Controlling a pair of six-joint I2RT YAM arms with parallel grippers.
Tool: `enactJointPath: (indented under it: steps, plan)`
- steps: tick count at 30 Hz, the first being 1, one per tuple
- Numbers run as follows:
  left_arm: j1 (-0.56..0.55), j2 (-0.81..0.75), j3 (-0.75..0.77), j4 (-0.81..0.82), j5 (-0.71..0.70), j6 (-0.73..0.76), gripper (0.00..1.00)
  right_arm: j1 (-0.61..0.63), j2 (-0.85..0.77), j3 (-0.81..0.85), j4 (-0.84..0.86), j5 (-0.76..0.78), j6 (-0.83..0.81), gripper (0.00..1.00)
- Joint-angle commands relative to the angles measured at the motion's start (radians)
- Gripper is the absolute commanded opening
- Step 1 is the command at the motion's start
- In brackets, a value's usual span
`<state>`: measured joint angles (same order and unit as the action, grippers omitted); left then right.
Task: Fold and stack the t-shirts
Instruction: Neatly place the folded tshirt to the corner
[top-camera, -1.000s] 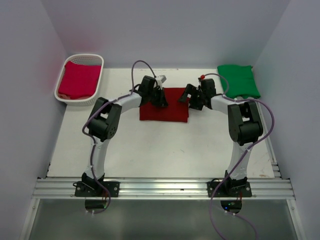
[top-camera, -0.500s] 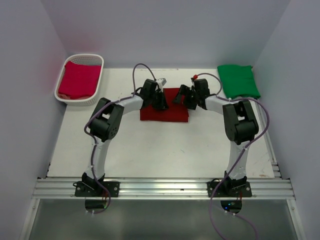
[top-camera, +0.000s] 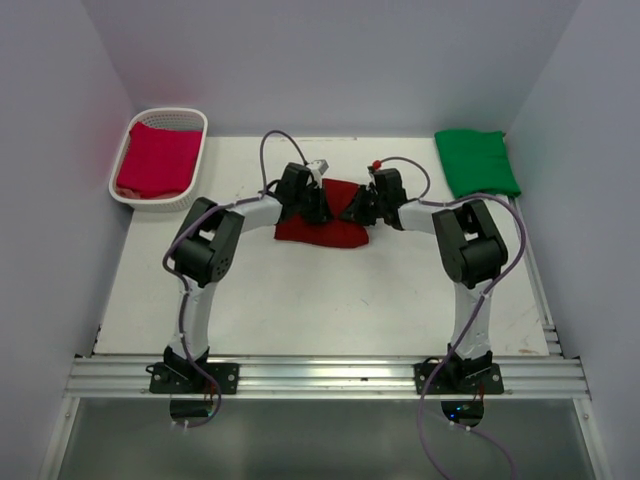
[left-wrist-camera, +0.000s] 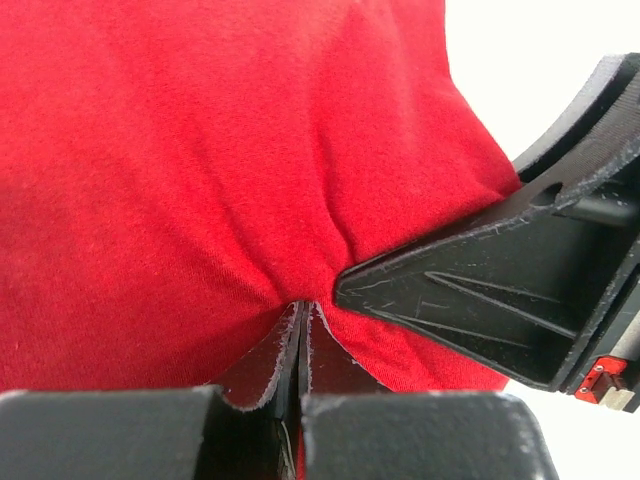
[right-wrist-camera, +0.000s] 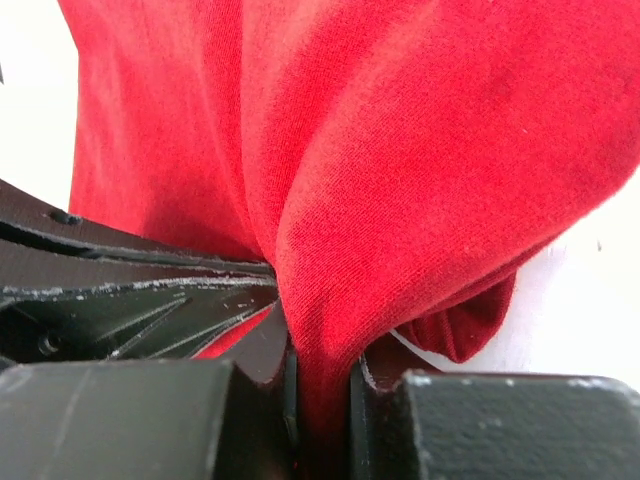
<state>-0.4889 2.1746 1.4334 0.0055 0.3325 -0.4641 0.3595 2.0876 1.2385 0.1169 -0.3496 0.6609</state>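
The dark maroon red t-shirt (top-camera: 322, 230) lies folded at mid-table, bunched toward its far middle. My left gripper (top-camera: 320, 206) is shut on the cloth near its middle; in the left wrist view the jaws (left-wrist-camera: 303, 306) pinch a thin pucker of red fabric (left-wrist-camera: 200, 160). My right gripper (top-camera: 356, 208) sits close beside it, shut on a thick fold of the same shirt (right-wrist-camera: 400, 150), which fills the gap between its jaws (right-wrist-camera: 320, 345). The green t-shirt (top-camera: 477, 163) lies folded at the far right corner. The pinkish crimson t-shirt (top-camera: 158, 160) rests in the basket.
A white lattice basket (top-camera: 126, 194) stands at the far left. Pale walls close in the table on three sides. The two grippers nearly touch: the right one's black finger (left-wrist-camera: 480, 290) shows in the left wrist view.
My right gripper has moved left onto the maroon shirt's right edge and closed on a fold. The shirt has bunched inward and narrowed. The left gripper has stayed shut on the cloth.
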Motion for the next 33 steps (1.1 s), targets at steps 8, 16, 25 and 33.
enactJointPath:
  steps: [8,16,25,33]
  plan:
    - [0.009,-0.204,-0.091,-0.147,-0.058,0.012,0.0,-0.04,-0.198,-0.203,0.052,-0.161,0.101,0.0]
    - [0.062,-0.556,-0.168,-0.206,-0.179,-0.013,0.52,-0.103,-0.391,-0.31,0.257,-0.196,0.212,0.0]
    - [0.13,-0.831,-0.422,-0.176,-0.176,-0.073,0.59,-0.266,-0.459,-0.336,0.446,-0.17,0.344,0.0]
    - [0.13,-0.886,-0.609,-0.134,-0.122,-0.076,0.52,-0.474,-0.433,-0.327,0.815,-0.109,0.509,0.0]
